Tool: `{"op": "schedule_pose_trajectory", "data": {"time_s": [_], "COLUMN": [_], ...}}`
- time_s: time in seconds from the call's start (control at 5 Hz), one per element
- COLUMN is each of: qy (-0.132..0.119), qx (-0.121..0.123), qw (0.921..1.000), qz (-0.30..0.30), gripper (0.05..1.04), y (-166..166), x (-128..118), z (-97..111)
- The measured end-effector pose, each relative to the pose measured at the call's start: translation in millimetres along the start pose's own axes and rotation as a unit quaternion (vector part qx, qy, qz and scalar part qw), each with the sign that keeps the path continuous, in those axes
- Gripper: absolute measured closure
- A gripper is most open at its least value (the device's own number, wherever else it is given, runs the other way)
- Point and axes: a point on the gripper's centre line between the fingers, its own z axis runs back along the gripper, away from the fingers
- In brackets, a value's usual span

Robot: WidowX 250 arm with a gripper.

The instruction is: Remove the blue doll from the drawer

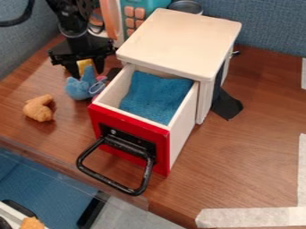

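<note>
The blue doll is on the brown surface, out of the drawer, just beside its far left side. The claw hangs low right over the doll at the far left, its two fingers spread, with the doll's upper part and a yellow thing showing between them. The drawer is pulled out of its white cabinet, toward the near side, and a blue cloth lies in it. That drawer and cabinet block the way to the right of the claw, and a teal and orange toy stands behind, by a round metal thing. An orange-brown toy lies left of the doll, and a black flap lies right of the cabinet
</note>
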Motion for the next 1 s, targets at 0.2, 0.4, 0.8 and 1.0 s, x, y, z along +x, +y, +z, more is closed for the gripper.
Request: {"op": "schedule_pose_trajectory", "data": {"time_s": [0.2, 0.4, 0.8, 1.0], "qy": [0.001, 0.024, 0.055, 0.075], "qx": [-0.024, -0.036, -0.05, -0.06], "qw": [0.9997, 0.9991, 0.997, 0.9944], "qz": [0.002, 0.001, -0.024, -0.044], "gripper": [0.078, 0.078, 0.083, 0.083], "y": [0.4, 8.0, 11.7, 11.6], "x": [3.8, 0.3, -13.0, -27.1], "z": [18.9, 36.9, 71.8, 83.9]}}
